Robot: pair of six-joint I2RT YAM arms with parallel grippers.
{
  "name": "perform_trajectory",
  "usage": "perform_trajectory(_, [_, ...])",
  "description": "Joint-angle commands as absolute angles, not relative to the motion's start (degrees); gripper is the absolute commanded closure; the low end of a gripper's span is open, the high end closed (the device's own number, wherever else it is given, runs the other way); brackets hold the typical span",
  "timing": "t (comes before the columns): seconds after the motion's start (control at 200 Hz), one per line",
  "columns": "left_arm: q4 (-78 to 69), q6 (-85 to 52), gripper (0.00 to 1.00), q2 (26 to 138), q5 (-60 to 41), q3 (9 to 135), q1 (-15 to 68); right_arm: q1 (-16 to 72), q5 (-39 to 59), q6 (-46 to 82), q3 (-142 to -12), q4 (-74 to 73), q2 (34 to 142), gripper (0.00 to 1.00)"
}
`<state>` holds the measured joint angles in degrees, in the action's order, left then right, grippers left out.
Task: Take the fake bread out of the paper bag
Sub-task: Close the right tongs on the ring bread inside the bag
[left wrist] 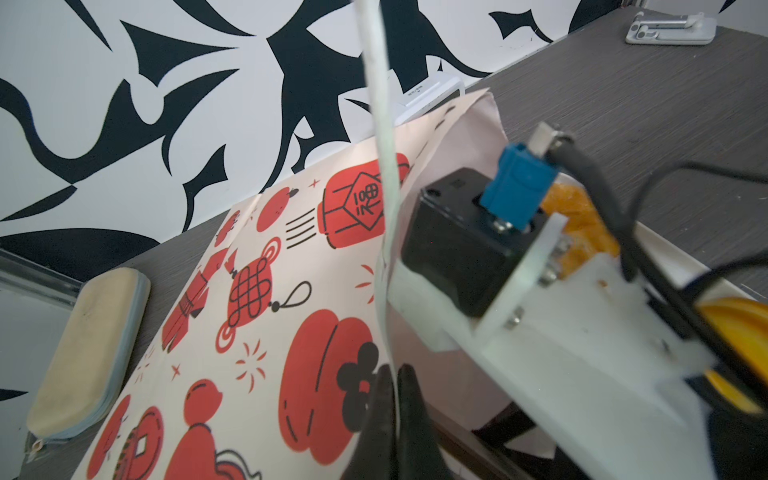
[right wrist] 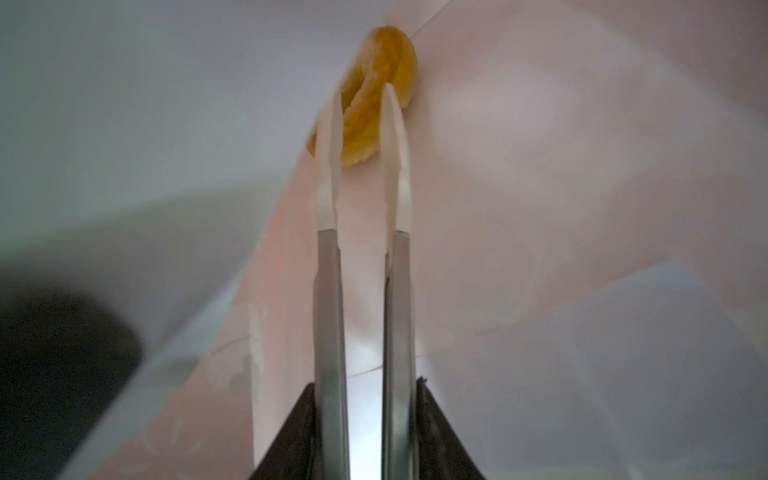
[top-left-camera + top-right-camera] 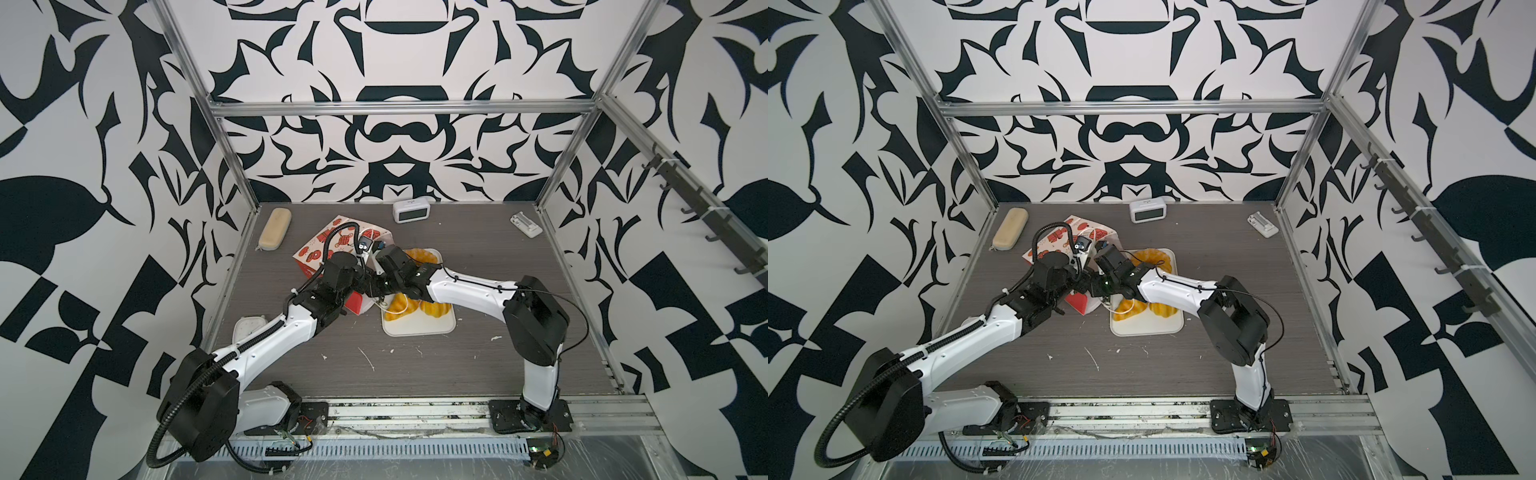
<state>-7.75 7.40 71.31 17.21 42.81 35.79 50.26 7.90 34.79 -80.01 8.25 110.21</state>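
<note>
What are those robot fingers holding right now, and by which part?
The left fingers pinch the paper bag at its opening edge. The right fingers straddle a fake bread inside; whether they grip it is unclear.

Robotics lab cell: aluminium frame (image 3: 399, 109), patterned walls (image 3: 399, 54), 2 bolted arms (image 3: 266, 345).

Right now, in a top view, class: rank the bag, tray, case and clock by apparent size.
1. Bag and tray: alike, both partly hidden, so unranked.
2. Case.
3. Clock, only slightly smaller than the case.
</note>
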Motion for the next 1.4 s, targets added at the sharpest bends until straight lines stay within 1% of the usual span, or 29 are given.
perform_trajectory(0.0, [-7.8,7.8,1.0,70.1,14.2,41.9,36.3,50.2,7.5,33.1,-83.9,8.2,110.0,0.6])
perform_trajectory(0.09, [-7.8,7.8,1.0,69.9,13.3,41.8,36.3,50.2,7.8,33.4,-84.5,8.9,111.1,0.58])
perform_trajectory(0.34, [-8.0,7.6,1.0,69.5,12.5,41.7,36.3,50.2,12.7,35.9,-85.7,6.4,113.9,0.55])
perform_trajectory(0.55, [-8.6,7.2,1.0,69.5,11.9,41.3,36.4,50.2,15.6,36.7,-88.3,5.6,116.1,0.55])
perform_trajectory(0.65, [-8.7,7.1,1.0,69.5,11.8,41.1,36.4,50.0,16.1,36.8,-89.6,5.6,117.1,0.56])
perform_trajectory(0.73, [-8.8,7.1,1.0,69.3,12.2,41.0,36.4,50.0,16.5,37.2,-90.1,5.5,117.6,0.61])
perform_trajectory(0.815, [-8.8,7.3,1.0,68.9,12.4,40.7,36.4,49.9,16.6,37.3,-89.5,5.2,117.3,0.69])
perform_trajectory(1.01, [-8.7,7.1,1.0,68.1,12.9,40.0,36.4,49.1,16.6,36.9,-86.3,4.5,115.2,0.93])
perform_trajectory(1.09, [-8.6,7.3,1.0,68.0,13.3,39.9,36.4,48.6,16.8,36.4,-84.8,4.6,114.2,1.0])
perform_trajectory(1.395, [-7.7,7.5,1.0,68.1,14.4,39.6,36.4,47.6,19.4,35.3,-79.2,4.0,110.4,1.0])
